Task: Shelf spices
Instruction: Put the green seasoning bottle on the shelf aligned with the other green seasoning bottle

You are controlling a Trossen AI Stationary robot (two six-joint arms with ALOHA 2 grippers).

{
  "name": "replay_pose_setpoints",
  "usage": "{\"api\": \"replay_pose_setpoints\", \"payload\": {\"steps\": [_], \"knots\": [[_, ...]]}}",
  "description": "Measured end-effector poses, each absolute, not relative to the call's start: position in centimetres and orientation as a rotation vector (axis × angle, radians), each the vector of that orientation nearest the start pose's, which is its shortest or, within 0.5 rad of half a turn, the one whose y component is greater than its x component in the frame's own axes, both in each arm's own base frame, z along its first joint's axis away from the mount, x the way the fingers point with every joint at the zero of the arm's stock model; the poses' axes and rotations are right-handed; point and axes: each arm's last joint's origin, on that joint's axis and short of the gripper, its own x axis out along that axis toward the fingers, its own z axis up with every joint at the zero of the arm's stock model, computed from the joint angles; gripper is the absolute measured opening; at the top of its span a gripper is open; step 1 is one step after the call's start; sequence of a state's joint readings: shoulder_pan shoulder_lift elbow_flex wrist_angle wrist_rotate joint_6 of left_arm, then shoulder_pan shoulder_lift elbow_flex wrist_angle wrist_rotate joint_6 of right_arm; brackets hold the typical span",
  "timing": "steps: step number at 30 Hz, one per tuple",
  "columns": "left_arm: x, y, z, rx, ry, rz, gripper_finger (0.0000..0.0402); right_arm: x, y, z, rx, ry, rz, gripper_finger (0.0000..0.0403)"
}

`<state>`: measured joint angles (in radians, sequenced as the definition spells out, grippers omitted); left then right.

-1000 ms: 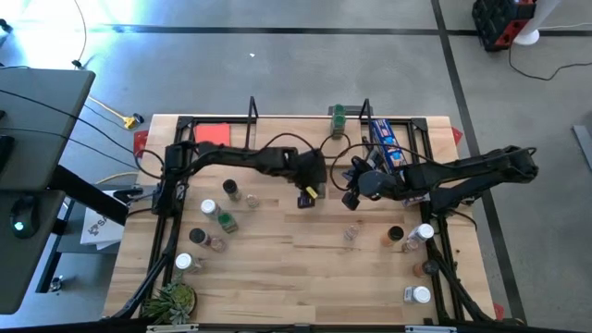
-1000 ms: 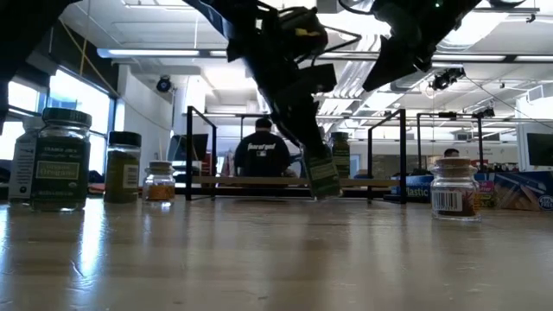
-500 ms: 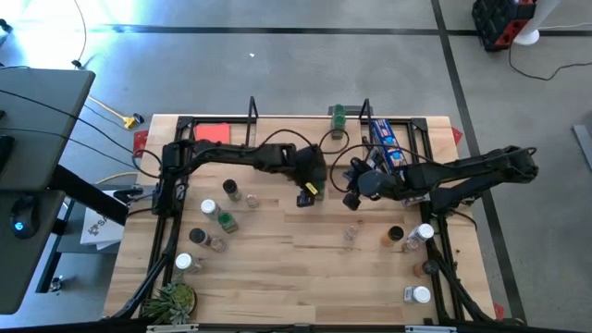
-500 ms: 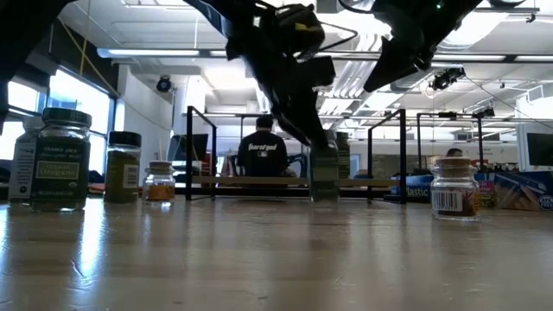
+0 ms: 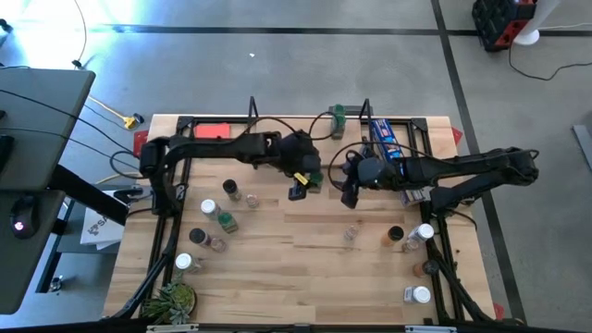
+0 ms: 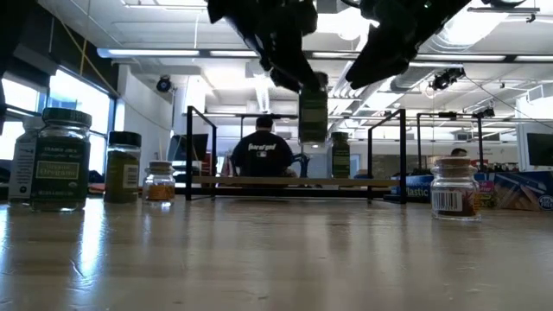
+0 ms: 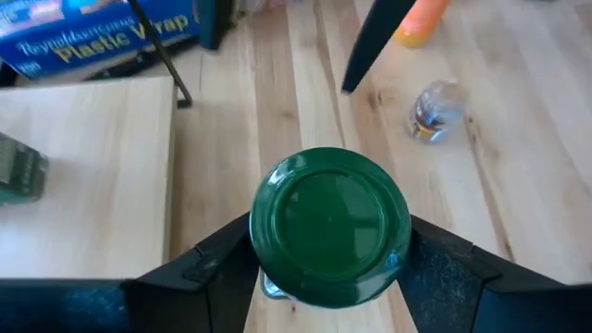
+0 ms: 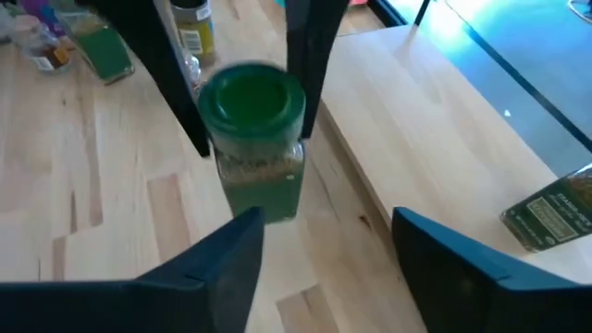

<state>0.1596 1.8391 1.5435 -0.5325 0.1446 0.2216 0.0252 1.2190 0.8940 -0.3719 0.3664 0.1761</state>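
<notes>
My left gripper [image 7: 328, 236] is shut on a clear spice jar with a green cap [image 7: 328, 222] and greenish contents [image 8: 259, 176]. It hangs above the table's middle [image 6: 313, 117], in front of the shelf [image 6: 285, 181], a wooden board between black end frames. One green jar [image 5: 339, 116] stands on the shelf board. My right gripper [image 8: 324, 250] stands open just to the jar's right [image 5: 349, 192], with nothing between its fingers. Other spices stand on the table at the left [image 5: 225, 220] and right [image 5: 421, 231]. My left gripper pinches the jar between its two fingers [image 7: 231, 259], at the sides of the green cap [image 7: 268, 240] and the glass just under it. The fingers come slanting down from above. The jar hangs upright below them, lifted clear of the table.
A blue package [image 5: 387, 139] lies at the shelf's right end and a red card [image 5: 213, 132] at its left. A small clear jar [image 5: 351, 231] stands near the middle. A plant [image 5: 174, 298] sits at the near left corner. A person [image 6: 263, 151] sits beyond the table.
My left gripper has risen with the green-capped jar. A second ago the jar stood tilted with its base on the table; it was then set upright and is now lifted clear, hanging at about the height of the shelf's frames.
</notes>
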Motion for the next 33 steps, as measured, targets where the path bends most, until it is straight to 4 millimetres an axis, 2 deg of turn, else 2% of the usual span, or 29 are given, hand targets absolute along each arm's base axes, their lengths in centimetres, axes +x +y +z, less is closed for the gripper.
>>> {"api": "replay_pose_setpoints", "payload": {"steps": [7, 14, 22, 28, 33], "knots": [[40.1, 5.2, 22.5, 0.028, 0.841, -0.071, 0.0206, 25.3, -0.4, 26.9, 0.056, 0.647, -0.394, 0.0251], [39.7, 5.2, 20.2, -0.012, 0.79, -0.042, 0.0208, 25.4, -0.3, 26.9, 0.058, 0.647, -0.385, 0.0251], [39.3, 4.7, 19.2, -0.048, 0.8, -0.036, 0.0209, 25.4, -0.3, 26.9, 0.061, 0.647, -0.384, 0.0251], [39.5, 4.5, 19.5, -0.041, 0.777, -0.041, 0.021, 25.4, -0.3, 26.9, 0.063, 0.648, -0.38, 0.0251], [39.6, 4.5, 19.6, -0.019, 0.765, -0.048, 0.0231, 25.4, -0.3, 26.9, 0.063, 0.648, -0.377, 0.0251]]}}
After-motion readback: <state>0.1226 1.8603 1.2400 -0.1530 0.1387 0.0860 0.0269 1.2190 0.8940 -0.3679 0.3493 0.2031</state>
